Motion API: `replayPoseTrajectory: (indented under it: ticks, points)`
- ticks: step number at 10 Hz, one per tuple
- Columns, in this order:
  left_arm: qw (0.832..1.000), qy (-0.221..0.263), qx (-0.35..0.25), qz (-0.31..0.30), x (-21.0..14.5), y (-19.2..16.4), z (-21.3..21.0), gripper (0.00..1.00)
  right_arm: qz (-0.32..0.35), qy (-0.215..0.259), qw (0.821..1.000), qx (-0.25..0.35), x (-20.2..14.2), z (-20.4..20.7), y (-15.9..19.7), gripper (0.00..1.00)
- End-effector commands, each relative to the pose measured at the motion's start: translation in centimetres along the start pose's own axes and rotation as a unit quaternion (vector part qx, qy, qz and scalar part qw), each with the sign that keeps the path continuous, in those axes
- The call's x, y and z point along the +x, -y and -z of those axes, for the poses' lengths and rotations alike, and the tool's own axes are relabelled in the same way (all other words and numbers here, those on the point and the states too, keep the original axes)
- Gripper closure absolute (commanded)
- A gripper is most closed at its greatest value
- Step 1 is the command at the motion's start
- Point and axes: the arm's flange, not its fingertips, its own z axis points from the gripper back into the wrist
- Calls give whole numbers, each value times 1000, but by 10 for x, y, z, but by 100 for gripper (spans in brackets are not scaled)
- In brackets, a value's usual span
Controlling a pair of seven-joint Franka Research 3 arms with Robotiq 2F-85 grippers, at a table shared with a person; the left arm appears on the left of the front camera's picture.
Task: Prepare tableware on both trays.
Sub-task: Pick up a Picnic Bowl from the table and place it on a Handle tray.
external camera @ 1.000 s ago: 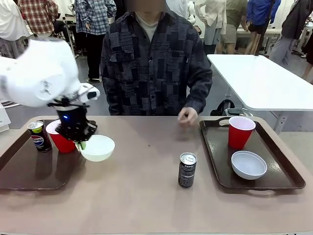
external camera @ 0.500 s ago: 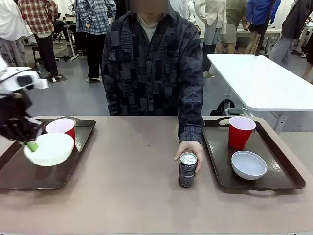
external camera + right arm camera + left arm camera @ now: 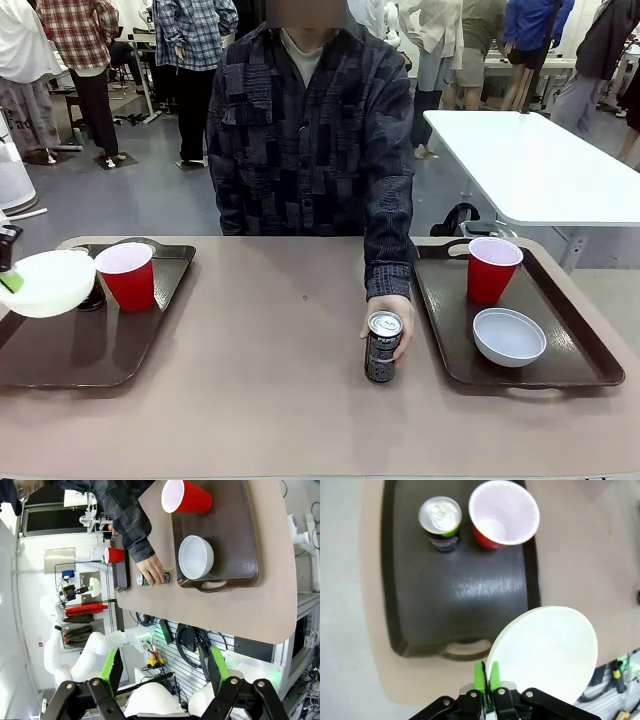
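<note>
My left gripper (image 3: 486, 679) is shut on the rim of a white bowl (image 3: 545, 652), holding it above the near end of the left tray (image 3: 460, 595). From the front, this bowl (image 3: 45, 283) hangs at the picture's left edge with the gripper (image 3: 8, 280) just showing. A red cup (image 3: 127, 275) and a black and green Pepsi can (image 3: 440, 523) stand on that tray. The right tray (image 3: 440, 330) holds a red cup (image 3: 492, 268) and a white bowl (image 3: 509, 335). A person's hand (image 3: 398, 318) grips the black can (image 3: 383, 346) on the table. My right gripper (image 3: 165, 670) hangs open, high and clear of the right tray (image 3: 235, 535).
The person stands at the far side, one arm reaching across the table's middle. The brown tabletop (image 3: 270, 380) lies between the two trays. A white table (image 3: 530, 170) stands behind on the right, and other people are farther back.
My left gripper carried the white bowl leftward, from beside the red cup out to the left edge. The person's hand came forward and took hold of the black can.
</note>
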Motion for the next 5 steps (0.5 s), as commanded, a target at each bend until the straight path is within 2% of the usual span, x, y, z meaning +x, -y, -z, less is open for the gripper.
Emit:
replayPoseTrajectory:
  ticks: [1,2,5]
  points:
    - [1000,3,7,23,-16,2,11,100,-9,4,1000,11,0,-1,0,11]
    - [1000,0,0,0,0,0,0,100,-9,4,1000,11,0,-1,0,11]
    - [1000,0,0,0,0,0,0,100,-9,4,1000,11,0,-1,0,11]
